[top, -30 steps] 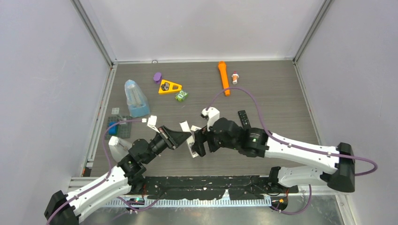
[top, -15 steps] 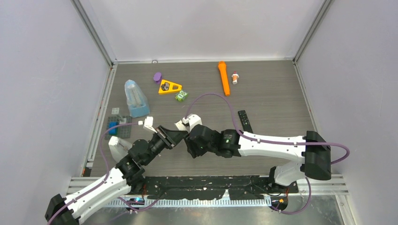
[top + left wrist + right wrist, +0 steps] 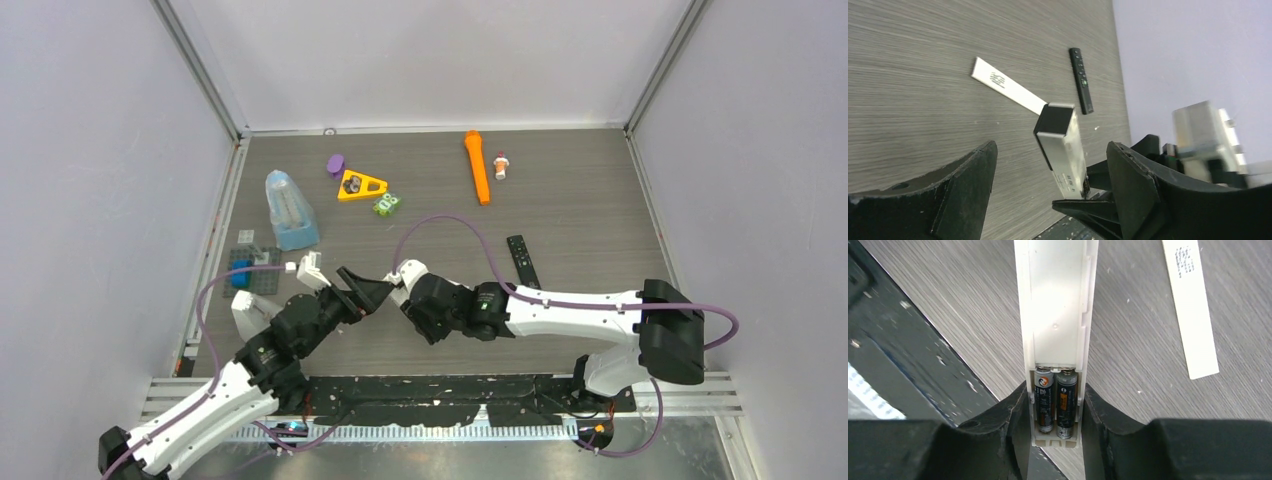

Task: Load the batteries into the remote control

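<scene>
Remote control (image 3: 1055,300) white, compartment open, two batteries (image 3: 1045,400) seated inside.

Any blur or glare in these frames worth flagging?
Top external: even light, sharp. Left wrist: remote control crisp, the silver block at right smeared. Right wrist: batteries sharp, mild glare on the white bay above, dark shape at left blurred.
</scene>
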Motion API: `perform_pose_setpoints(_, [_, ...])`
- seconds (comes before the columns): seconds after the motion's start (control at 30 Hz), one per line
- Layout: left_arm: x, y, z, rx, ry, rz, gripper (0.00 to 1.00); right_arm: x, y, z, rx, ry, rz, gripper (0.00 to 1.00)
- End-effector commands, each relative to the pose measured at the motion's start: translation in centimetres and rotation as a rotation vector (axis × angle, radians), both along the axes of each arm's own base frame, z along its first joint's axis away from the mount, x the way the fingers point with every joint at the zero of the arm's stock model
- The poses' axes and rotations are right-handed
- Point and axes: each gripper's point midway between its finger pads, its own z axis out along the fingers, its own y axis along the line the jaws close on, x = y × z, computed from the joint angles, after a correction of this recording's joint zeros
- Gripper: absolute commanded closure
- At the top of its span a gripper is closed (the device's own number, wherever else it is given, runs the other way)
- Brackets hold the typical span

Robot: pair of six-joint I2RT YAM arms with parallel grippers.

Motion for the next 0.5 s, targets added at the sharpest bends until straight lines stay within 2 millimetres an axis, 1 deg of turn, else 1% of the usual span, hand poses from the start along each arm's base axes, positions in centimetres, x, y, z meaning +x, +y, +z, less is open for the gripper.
perform_pose_setpoints(0.0, [0.3,3.3,-0.2,0.137,0.012,0.113,0.19,-0.8,-1.2,-0.9,-0.06,-0.029,0.199,0.81])
perform_pose_setpoints(0.1, [0.0,4.8,-0.4,0.178,0.028,0.159,0.19,-1.2,-1.7,-2.0,-0.113,-0.026,0.266,0.81])
perform_pose_setpoints(0.17, [-0.2,5.9,-0.3,0.21,0.039,0.191,0.19,-1.0,-1.8,-2.5,-0.146,-0.034,0.294,0.81])
perform_pose_setpoints(0.2, [-0.3,6.3,-0.2,0.226,0.037,0.199,0.19,-1.1,-2.4,-3.4,-0.203,-0.031,0.331,0.8])
perform_pose_setpoints(0.23, [-0.3,6.8,-0.1,0.241,0.037,0.209,0.19,-0.9,-2.3,-3.5,-0.223,-0.033,0.345,0.8])
perform_pose_setpoints(0.27, [-0.4,7.1,0.1,0.253,0.031,0.216,0.19,-1.0,-2.9,-4.7,-0.288,-0.022,0.374,0.8])
perform_pose_setpoints(0.3, [-0.4,7.4,0.4,0.265,0.027,0.223,0.19,-0.9,-2.8,-4.8,-0.306,-0.022,0.389,0.79])
perform_pose_setpoints(0.33, [-0.4,7.7,0.6,0.278,0.023,0.23,0.19,-1.1,-3.3,-6.0,-0.362,0.0,0.424,0.79])
perform_pose_setpoints(0.37, [-0.5,7.9,0.9,0.289,0.017,0.232,0.19,-1.1,-3.1,-6.0,-0.373,0.006,0.444,0.78])
perform_pose_setpoints(0.4, [-0.5,8.1,1.2,0.298,0.009,0.234,0.19,-1.5,-3.9,-7.1,-0.433,0.037,0.481,0.79])
perform_pose_setpoints(0.43, [-0.5,8.2,1.5,0.303,0.002,0.232,0.19,-1.5,-4.1,-7.2,-0.465,0.044,0.496,0.8])
perform_pose_setpoints(0.47, [-0.5,8.2,1.8,0.304,-0.005,0.233,0.19,-1.4,-4.4,-7.8,-0.499,0.055,0.501,0.8])
